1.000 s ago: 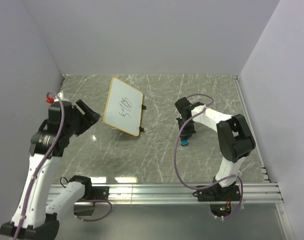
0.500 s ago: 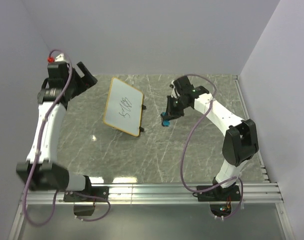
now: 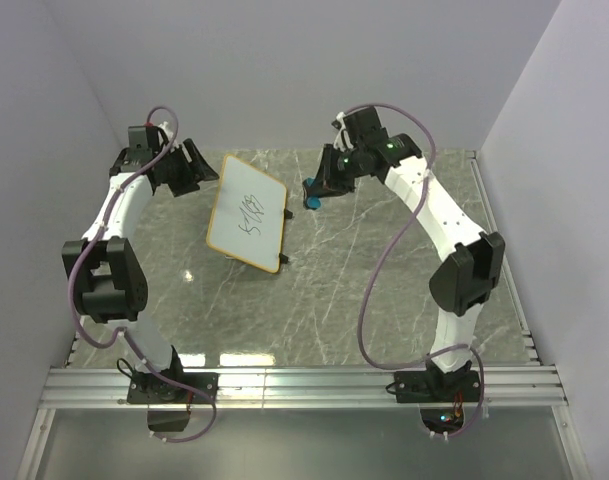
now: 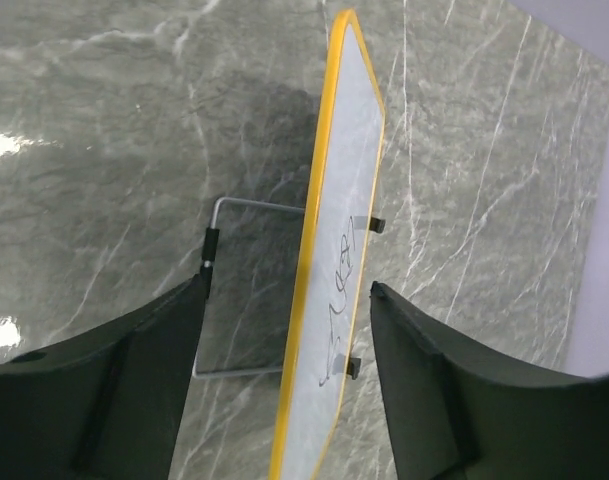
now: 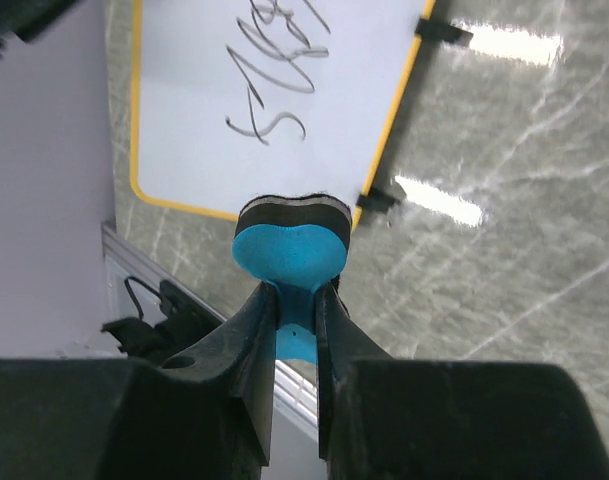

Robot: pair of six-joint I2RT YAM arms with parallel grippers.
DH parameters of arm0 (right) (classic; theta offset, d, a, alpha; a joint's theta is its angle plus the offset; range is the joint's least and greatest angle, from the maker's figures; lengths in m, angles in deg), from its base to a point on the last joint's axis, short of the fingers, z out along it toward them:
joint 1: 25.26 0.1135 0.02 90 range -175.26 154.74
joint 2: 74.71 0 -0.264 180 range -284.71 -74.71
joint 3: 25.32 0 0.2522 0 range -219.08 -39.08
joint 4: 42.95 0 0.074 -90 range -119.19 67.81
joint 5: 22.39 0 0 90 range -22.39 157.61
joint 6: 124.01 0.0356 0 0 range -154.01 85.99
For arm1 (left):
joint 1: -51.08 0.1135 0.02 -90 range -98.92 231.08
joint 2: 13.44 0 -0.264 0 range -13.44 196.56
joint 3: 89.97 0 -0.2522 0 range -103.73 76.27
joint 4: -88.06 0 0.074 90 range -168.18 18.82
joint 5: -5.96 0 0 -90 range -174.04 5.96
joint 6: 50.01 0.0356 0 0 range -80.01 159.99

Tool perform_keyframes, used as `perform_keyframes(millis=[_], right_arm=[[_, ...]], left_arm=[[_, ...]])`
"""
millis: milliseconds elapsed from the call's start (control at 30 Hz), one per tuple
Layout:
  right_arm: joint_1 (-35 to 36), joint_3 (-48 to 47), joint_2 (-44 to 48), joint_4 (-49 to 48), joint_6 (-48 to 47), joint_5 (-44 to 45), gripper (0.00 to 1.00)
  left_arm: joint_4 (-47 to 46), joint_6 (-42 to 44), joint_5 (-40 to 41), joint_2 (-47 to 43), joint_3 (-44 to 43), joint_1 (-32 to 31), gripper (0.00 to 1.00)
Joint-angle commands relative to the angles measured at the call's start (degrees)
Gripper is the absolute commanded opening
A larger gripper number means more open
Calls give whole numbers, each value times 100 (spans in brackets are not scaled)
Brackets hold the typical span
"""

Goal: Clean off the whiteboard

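The right gripper (image 3: 316, 185) pinches a blue eraser (image 5: 289, 250), the whiteboard (image 3: 248, 213) just ahead; the left gripper (image 3: 198, 166) stands wide, facing the whiteboard's edge.

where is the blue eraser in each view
Top external: blue eraser right of the whiteboard's far corner, in the right hand.
Left wrist: not in it.
Right wrist: blue eraser at centre, pinched in the hand.
Shared landmark: the whiteboard, in all three.
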Motion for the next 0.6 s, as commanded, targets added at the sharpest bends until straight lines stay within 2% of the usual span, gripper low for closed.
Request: perform_keyframes(millis=[0,167,200,267,367,400,467,500,567], right_arm=[[33,-785,-493,463,99,65,0],[129,-1610,-1267,393,363,-181,0],[155,-1761,-1547,393,407,-190,0],[252,-2086,-1786,280,495,-321,0],[357,-2106,-2041,-247,723,-585,0],[384,-2097,-2103,-388,837,-629,0],[437,-2053,-2164,-766,952,-743,0],[489,-2061,-2217,-871,1031,-778,0],[525,-2096,-2270,-1048,1093,-840,0]], left_arm=[[-442,305,-470,135,117,-58,70],[-556,490,-735,258,451,-163,67],[-530,534,-743,285,468,-207,62],[-469,639,-718,381,469,-330,58],[-424,710,-673,478,495,-540,38],[-416,719,-682,504,495,-568,25],[-407,736,-735,583,495,-629,14],[-372,762,-761,610,469,-647,1],[-223,876,-770,741,355,-700,0]])
